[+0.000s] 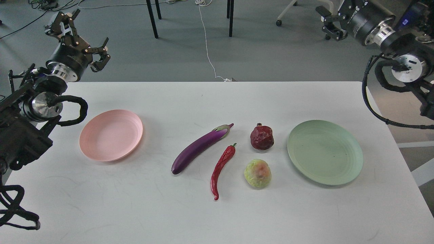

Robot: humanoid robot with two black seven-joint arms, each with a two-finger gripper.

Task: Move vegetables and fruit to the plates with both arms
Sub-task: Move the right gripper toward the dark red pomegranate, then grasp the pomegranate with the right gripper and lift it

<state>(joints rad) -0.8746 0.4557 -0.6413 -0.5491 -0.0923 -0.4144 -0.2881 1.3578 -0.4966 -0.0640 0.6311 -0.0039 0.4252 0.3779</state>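
Note:
The purple eggplant (200, 147), red chili pepper (222, 169), dark red pomegranate (261, 137) and yellow-green fruit (257, 173) lie together at the middle of the white table (142, 210). The pink plate (110, 135) lies empty at the left. The green plate (324, 152) lies empty at the right. My left gripper (81, 37) is open and empty, raised beyond the table's far left corner. My right gripper (334, 15) is high at the top right, past the far edge. It is partly cut off by the view's top edge, and its one visible finger is splayed outward.
Beyond the table's far edge are grey floor, black table legs (152, 20), a white cable (206, 47) and a wheeled chair base (301, 10). The table's right edge runs diagonally just right of the green plate.

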